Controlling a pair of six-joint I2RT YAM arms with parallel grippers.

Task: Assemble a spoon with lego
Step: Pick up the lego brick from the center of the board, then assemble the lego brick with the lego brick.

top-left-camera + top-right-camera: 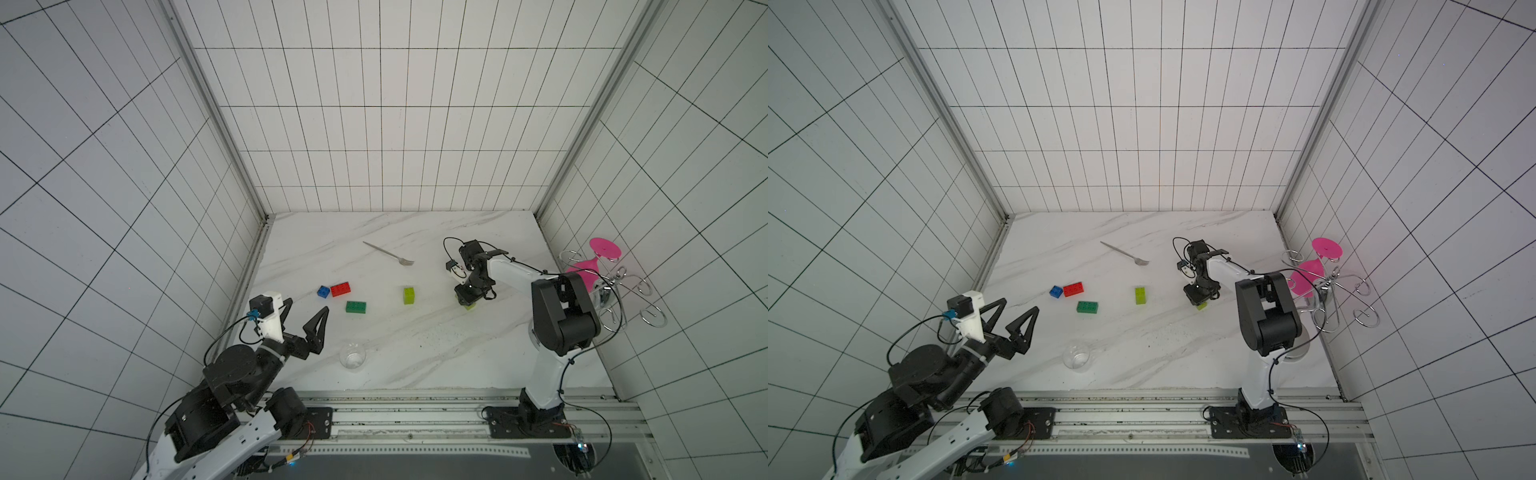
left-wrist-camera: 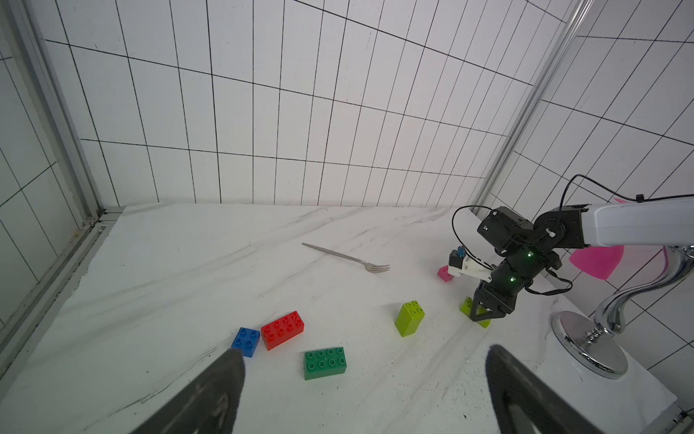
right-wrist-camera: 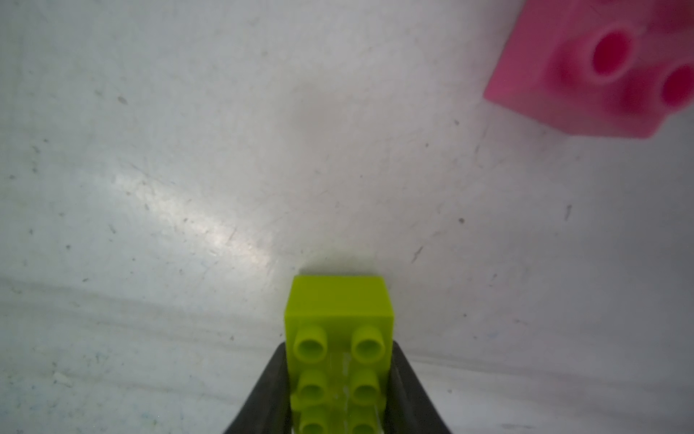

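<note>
— Where do the hands stand?
— My right hand (image 3: 340, 349) is clamped on a lime brick (image 3: 338, 312), a finger against each long side, low at the bench (image 1: 415, 232), right of centre. My left hand (image 1: 307, 305) hovers near left, jaws wide apart, holding nothing.
— And the other lego?
— Loose. A second lime brick (image 1: 409, 295) sits mid-bench. Left of it lie the dark green brick (image 1: 355, 307), red brick (image 1: 340, 289) and blue brick (image 1: 323, 291), red and blue just beside each other. A pink brick (image 2: 445, 273) lies just beyond my right hand.
</note>
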